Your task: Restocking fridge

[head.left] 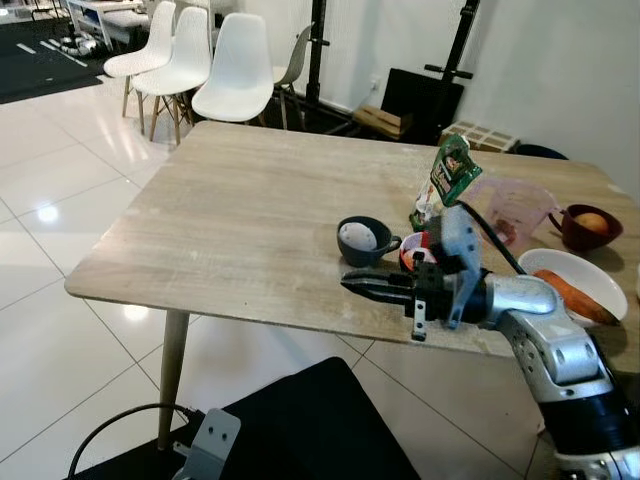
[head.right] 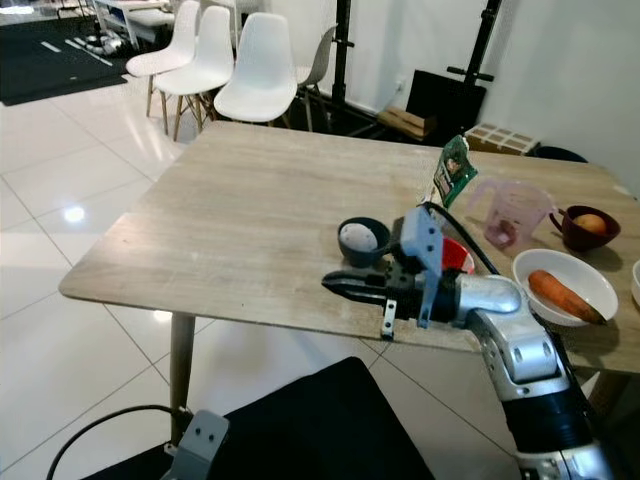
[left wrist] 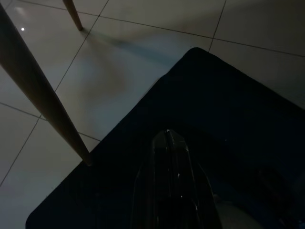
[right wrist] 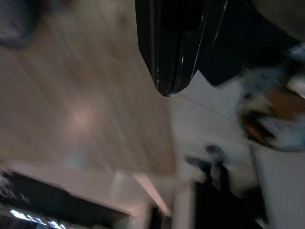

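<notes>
Groceries for the fridge sat on the wooden table (head.left: 240, 230), the dark bowl (head.left: 365, 240) nearest the right gripper (head.left: 350, 283), which hovered pinched together and empty, so it needed to spread before reaching in.

three white chairs (head.left: 185, 60), one table (head.left: 250, 220), one carrot (head.left: 570, 293)

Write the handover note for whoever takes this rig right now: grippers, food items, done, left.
Right gripper: shut, empty, held above the table's near edge beside the dark cup with a white item inside.
Left gripper: shut, hanging idle over the black mat.
On the table: green packet, pink jug, maroon cup with an orange item, white bowl with a carrot.
Done: nothing picked up. Left: all the restocking.
</notes>
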Controlling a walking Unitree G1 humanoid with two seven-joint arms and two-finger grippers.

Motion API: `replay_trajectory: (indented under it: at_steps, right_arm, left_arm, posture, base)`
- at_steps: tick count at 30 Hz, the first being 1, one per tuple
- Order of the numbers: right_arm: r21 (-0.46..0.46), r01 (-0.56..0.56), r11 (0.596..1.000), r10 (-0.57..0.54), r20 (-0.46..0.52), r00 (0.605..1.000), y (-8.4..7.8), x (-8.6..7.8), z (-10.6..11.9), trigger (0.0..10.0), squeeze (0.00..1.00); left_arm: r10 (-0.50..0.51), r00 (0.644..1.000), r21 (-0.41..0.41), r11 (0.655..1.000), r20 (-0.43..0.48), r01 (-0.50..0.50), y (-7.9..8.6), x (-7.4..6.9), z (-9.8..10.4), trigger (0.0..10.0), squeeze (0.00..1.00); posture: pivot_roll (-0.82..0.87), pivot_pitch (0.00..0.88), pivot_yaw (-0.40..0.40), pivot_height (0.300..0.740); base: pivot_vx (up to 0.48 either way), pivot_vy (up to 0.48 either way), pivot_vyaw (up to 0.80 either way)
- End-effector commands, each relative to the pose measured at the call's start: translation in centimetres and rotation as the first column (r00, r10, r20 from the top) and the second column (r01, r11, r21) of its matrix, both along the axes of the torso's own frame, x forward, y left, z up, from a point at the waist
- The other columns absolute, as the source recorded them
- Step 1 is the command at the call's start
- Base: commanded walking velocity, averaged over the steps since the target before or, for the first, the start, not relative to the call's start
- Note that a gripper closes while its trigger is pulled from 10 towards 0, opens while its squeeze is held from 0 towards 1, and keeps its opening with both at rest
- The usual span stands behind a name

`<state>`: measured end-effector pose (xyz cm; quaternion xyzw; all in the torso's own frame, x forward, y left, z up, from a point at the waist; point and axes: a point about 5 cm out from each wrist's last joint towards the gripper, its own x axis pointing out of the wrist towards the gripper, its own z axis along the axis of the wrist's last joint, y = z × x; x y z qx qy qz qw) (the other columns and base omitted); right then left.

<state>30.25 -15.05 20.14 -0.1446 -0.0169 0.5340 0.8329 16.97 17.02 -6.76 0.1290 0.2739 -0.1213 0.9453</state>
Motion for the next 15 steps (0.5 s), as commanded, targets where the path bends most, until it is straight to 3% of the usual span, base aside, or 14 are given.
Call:
replay_trajectory:
  at_steps: [1, 2, 3, 4, 6, 7, 15]
  right_arm:
    - [-0.018, 0.103, 0.994, -0.103, 0.032, 0.994, -0.4, 1.2, 0.2, 10.0, 0.06]
    - [-0.053, 0.144, 0.988, -0.142, 0.041, 0.989, -0.6, 1.9, 0.0, 10.0, 0.55]
    - [-0.053, 0.144, 0.988, -0.142, 0.041, 0.989, -0.6, 1.9, 0.0, 10.0, 0.55]
    - [-0.074, 0.147, 0.986, -0.143, 0.045, 0.989, -0.7, 2.0, -0.1, 10.0, 0.80]
    - [-0.100, 0.147, 0.984, -0.142, 0.051, 0.989, -0.7, 2.1, -0.3, 10.0, 0.80]
    - [-0.118, 0.156, 0.981, -0.149, 0.060, 0.987, -0.6, 2.4, -0.4, 10.0, 1.00]
    - [-0.200, 0.254, 0.946, -0.249, 0.048, 0.967, -0.7, 4.7, -1.8, 10.0, 1.00]
  left_arm:
    - [0.010, 1.000, -0.004, 1.000, -0.004, -0.010, -0.1, 0.1, 0.0, 10.0, 0.00]
    - [0.022, 1.000, -0.007, 1.000, -0.001, -0.022, -0.2, 0.2, 0.0, 10.0, 0.00]
    - [0.022, 1.000, -0.007, 1.000, -0.001, -0.022, -0.2, 0.2, 0.0, 10.0, 0.00]
    - [0.025, 1.000, -0.007, 1.000, -0.001, -0.025, -0.2, 0.2, 0.0, 10.0, 0.00]
    - [0.026, 1.000, -0.007, 1.000, 0.000, -0.026, -0.2, 0.2, 0.0, 10.0, 0.00]
    - [0.026, 1.000, -0.008, 1.000, 0.001, -0.026, -0.2, 0.2, 0.0, 10.0, 0.00]
    - [0.038, 0.999, -0.010, 0.999, 0.005, -0.038, -0.3, 0.3, 0.1, 10.0, 0.00]
  posture:
    - [-0.09, 0.020, -0.068, 0.700]
    - [-0.08, 0.026, -0.070, 0.700]
    - [-0.08, 0.026, -0.070, 0.700]
    - [-0.08, 0.028, -0.069, 0.700]
    - [-0.08, 0.029, -0.070, 0.700]
    - [-0.08, 0.030, -0.070, 0.700]
    - [-0.07, 0.038, -0.077, 0.700]
  base:
    - [0.000, 0.000, 0.00]
    - [0.000, 0.000, 0.00]
    - [0.000, 0.000, 0.00]
    - [0.000, 0.000, 0.00]
    - [0.000, 0.000, 0.00]
    - [0.000, 0.000, 0.00]
    - [0.000, 0.000, 0.00]
